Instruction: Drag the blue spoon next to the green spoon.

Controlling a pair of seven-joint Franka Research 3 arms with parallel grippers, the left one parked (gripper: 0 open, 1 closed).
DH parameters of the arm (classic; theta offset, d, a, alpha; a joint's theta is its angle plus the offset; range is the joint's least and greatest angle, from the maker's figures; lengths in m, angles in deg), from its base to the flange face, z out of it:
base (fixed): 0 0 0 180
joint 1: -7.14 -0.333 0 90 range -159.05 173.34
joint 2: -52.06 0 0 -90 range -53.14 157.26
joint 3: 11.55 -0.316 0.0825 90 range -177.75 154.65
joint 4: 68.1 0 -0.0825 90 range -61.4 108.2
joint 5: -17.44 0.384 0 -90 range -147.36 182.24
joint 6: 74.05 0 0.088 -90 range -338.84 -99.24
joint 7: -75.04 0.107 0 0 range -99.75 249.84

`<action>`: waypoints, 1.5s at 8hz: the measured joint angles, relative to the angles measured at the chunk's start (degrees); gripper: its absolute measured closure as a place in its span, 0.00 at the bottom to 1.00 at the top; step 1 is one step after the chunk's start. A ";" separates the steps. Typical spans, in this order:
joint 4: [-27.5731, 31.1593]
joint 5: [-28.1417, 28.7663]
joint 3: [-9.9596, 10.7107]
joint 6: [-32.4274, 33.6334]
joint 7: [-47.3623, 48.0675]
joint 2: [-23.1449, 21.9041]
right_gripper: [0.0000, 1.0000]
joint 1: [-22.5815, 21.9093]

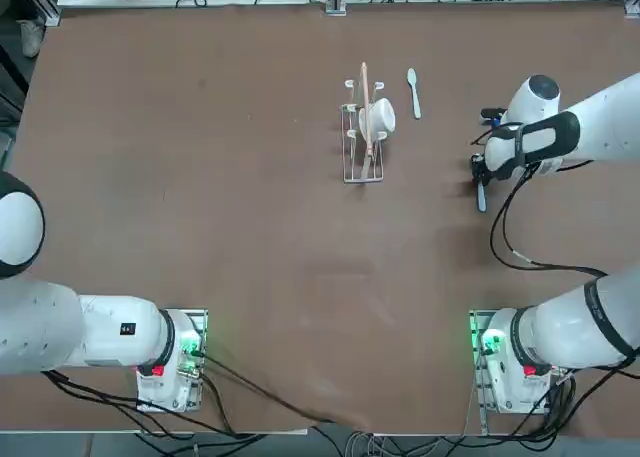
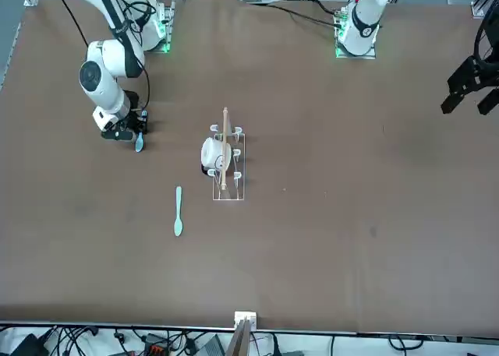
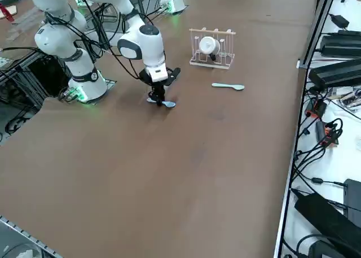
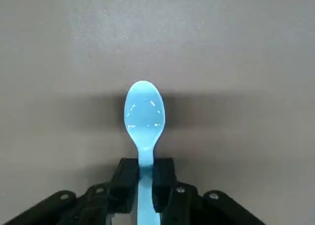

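**A:** Right wrist view first: I see the right gripper (image 4: pixel 146 185) with its two fingers (image 4: pixel 127 183) clenched on the handle of the blue spoon (image 4: pixel 143 117). The bowl faces up, flat on the brown table (image 4: pixel 236 48).

**B:** Where's that on the table?

**A:** In the top view the right gripper (image 1: pixel 481 182) is at about 3 o'clock from the wire rack (image 1: pixel 364 137), with the blue spoon (image 1: pixel 481 196) poking out beneath it. The green spoon (image 1: pixel 413 91) lies just beside the rack, at 1 o'clock from it, well apart from the blue one.

**B:** Any writing?

**A:** None I can read. The rack holds a white cup (image 1: pixel 379 117) and has a wooden bar (image 1: pixel 366 112).

**B:** Does the side camera add anything?

**A:** The right side view shows the blue spoon (image 3: pixel 164 103) lying on the tabletop under the gripper (image 3: pixel 157 96); it also shows the fingers on the handle.
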 joint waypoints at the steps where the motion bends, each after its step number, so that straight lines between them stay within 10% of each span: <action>1: 0.00 0.00 0.00 0.00 0.00 0.00 0.85 0.00; 8: -5.69 -0.01 -0.16 -0.31 -0.01 0.60 0.85 -1.40; 12: -21.85 -0.07 -0.19 9.73 -0.04 5.29 0.85 -1.69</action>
